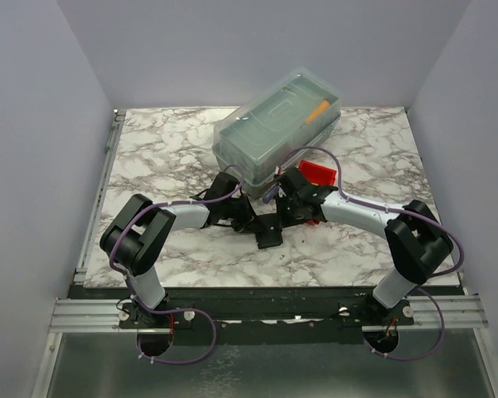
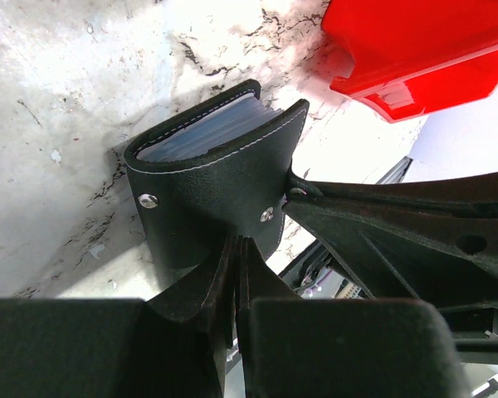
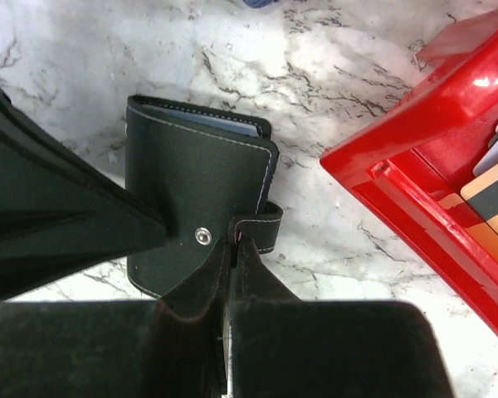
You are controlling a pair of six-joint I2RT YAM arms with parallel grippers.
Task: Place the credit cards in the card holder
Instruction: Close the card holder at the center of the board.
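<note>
**Top external view.** On the marble table [image 1: 166,149], both arms reach forward with bent elbows and meet just near-left of the red bin [image 1: 322,172]. The left gripper [image 1: 251,217] and right gripper [image 1: 289,214] converge there on the card holder [image 1: 268,230], a small dark shape. A clear lidded box [image 1: 274,124] stands on the bin's far-left side.

**Left wrist view.** The left gripper [image 2: 238,257] has its jaws pressed together on the near edge of the card holder [image 2: 207,191]. The holder is black with white stitching and two metal snaps. It is tilted up, its open side with clear sleeves pointing away from the wrist, below-left of the red bin [image 2: 423,50]. The right gripper's finger [image 2: 373,224] meets its right edge.

**Right wrist view.** The right gripper [image 3: 235,245] is pinched closed on the strap tab of the card holder [image 3: 191,191]. The holder lies left of the red bin [image 3: 398,191], its long axis running away from the wrist. The left gripper's finger [image 3: 58,224] touches it beside a snap. The credit cards [image 3: 491,189], tan and dark, lie inside the bin.
</note>
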